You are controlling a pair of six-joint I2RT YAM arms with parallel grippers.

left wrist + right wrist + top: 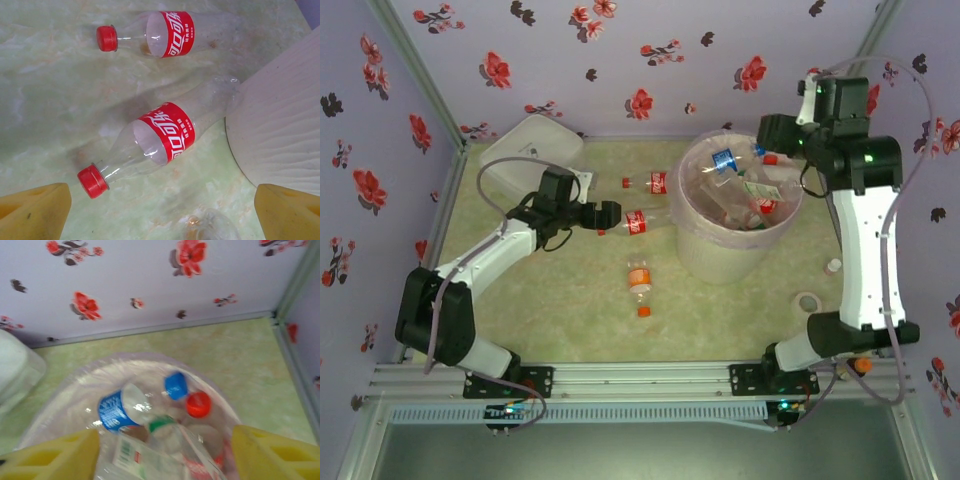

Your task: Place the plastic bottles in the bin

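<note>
The bin (715, 258) stands right of centre with several bottles inside. Over its far right rim my right gripper (772, 133) hangs open and empty. In the right wrist view, between the yellow fingers (280, 455), lie a blue-labelled bottle (120, 410), a blue cap (176, 386) and a red cap (198, 404). A red-labelled bottle (638, 222) lies against the bin's left side, its cap toward my open left gripper (610, 212). That bottle (160, 137) lies just ahead of the left fingers (35, 212). A second red-labelled bottle (655, 183) lies farther back, and an orange-labelled bottle (639, 278) nearer.
A white rounded square case (530, 150) sits in the back left corner. An orange cap (644, 311) sits on the orange-labelled bottle. A tape roll (808, 302) and a small white object (833, 266) lie right of the bin. Flowered walls close three sides.
</note>
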